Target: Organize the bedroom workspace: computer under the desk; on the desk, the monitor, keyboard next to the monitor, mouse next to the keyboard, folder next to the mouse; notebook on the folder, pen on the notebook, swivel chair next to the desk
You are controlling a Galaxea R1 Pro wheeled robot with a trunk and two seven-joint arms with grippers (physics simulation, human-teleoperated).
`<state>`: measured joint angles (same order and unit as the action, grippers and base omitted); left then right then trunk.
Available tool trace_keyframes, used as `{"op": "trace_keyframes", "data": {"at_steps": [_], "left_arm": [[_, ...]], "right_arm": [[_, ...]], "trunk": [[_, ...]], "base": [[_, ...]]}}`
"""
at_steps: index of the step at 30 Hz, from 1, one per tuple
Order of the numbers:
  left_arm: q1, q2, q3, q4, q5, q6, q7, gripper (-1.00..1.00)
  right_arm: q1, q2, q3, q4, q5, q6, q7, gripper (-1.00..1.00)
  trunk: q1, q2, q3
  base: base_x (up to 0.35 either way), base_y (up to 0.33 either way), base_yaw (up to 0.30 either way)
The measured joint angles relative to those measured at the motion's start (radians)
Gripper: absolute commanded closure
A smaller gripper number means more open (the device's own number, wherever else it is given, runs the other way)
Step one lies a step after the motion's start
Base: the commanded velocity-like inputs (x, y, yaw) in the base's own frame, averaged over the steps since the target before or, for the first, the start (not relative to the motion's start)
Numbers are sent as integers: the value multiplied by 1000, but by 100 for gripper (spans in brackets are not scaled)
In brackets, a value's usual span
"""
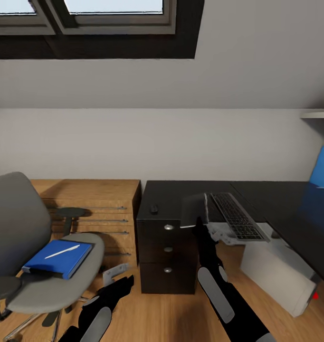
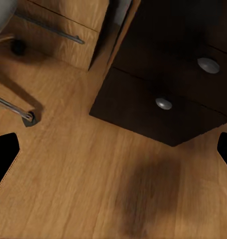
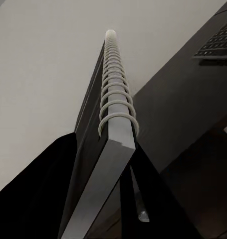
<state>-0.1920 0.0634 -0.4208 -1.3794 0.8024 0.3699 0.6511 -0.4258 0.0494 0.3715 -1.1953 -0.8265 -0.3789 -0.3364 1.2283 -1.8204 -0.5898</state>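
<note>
From the head, the right gripper (image 1: 198,223) held the notebook (image 1: 194,210) above the bench (image 1: 181,194) beside the keyboard (image 1: 235,216); the pen (image 1: 62,251) lay on the folder (image 1: 57,259); the left wrist view showed fingers (image 2: 4,154) spread over floor (image 2: 83,184); the right wrist view showed fingers (image 3: 38,194) clamping the notebook's (image 3: 106,149) spiral edge.

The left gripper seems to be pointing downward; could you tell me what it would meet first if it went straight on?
Most likely the wooden floor: the left gripper looks down at bare boards just in front of the desk and its drawers. Depth is hard to judge.
</note>
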Motion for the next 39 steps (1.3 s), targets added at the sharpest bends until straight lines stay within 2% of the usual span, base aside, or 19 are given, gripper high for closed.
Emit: {"op": "trace_keyframes", "data": {"at_steps": [14, 18, 27, 39], "left_arm": [[0, 1, 0, -1, 0, 0, -1, -100], [0, 1, 0, -1, 0, 0, -1, -100], [0, 0, 0, -1, 0, 0, -2, -100], [0, 2, 0, -1, 0, 0, -3, -100]], "right_arm": [[0, -4, -1, 6, 1, 0, 2, 100], [0, -4, 1, -3, 2, -1, 32, 100], [0, -6, -6, -2, -4, 0, 42, 100], [0, -2, -6, 13, -14, -5, 44, 100]], "trunk": [[0, 0, -3], [0, 0, -3], [0, 0, -3], [0, 0, -3]], "base": [[0, 0, 246], [0, 0, 17], [0, 0, 2], [248, 38, 0]]}}
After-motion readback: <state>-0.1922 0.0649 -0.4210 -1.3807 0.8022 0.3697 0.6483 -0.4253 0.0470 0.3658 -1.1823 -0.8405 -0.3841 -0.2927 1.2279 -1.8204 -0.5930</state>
